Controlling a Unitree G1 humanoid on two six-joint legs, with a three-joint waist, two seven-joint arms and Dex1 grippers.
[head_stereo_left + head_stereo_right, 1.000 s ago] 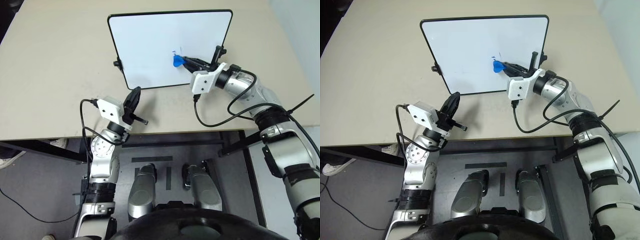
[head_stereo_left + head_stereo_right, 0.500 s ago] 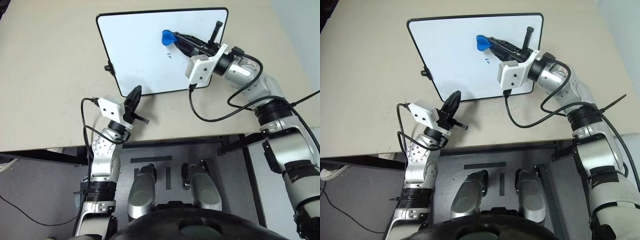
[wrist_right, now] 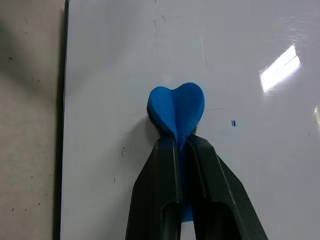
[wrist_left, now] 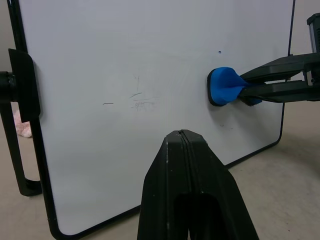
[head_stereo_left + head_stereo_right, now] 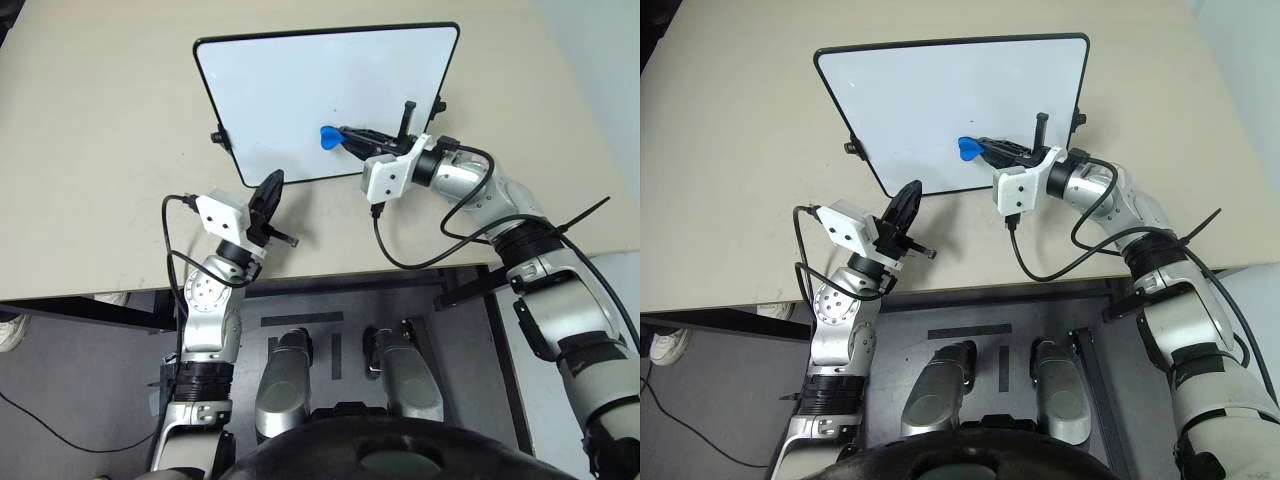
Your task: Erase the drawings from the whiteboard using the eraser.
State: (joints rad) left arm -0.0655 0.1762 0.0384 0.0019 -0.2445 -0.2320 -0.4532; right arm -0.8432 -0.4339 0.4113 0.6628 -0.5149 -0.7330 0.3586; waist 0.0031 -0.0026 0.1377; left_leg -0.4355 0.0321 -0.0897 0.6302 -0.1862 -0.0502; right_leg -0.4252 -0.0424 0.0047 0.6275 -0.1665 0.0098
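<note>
Moved: right claw (image 5: 335, 137) with the eraser (image 5: 327, 138) now sits lower on the whiteboard (image 5: 290, 80) than half a second ago, when it was near the top edge; the blue scribble seen a second ago is almost wiped away.
Right claw: fingers pinched tight on the eraser, whose blue rounded end sticks out past the tips and presses on the board face.
Left claw (image 5: 268, 192): closed, holding nothing, just off the board's near left corner, over the surface (image 5: 100, 150).
Drawings (image 3: 233, 123): only a tiny blue speck beside the eraser, plus faint grey smears; too small to make out from the head views.
Hidden: the eraser's rear part is covered by the right fingers; the board's far edge is cut off in both wrist views.
Whiteboard: stands propped at a tilt on the tan surface, black knobs on two sides.
</note>
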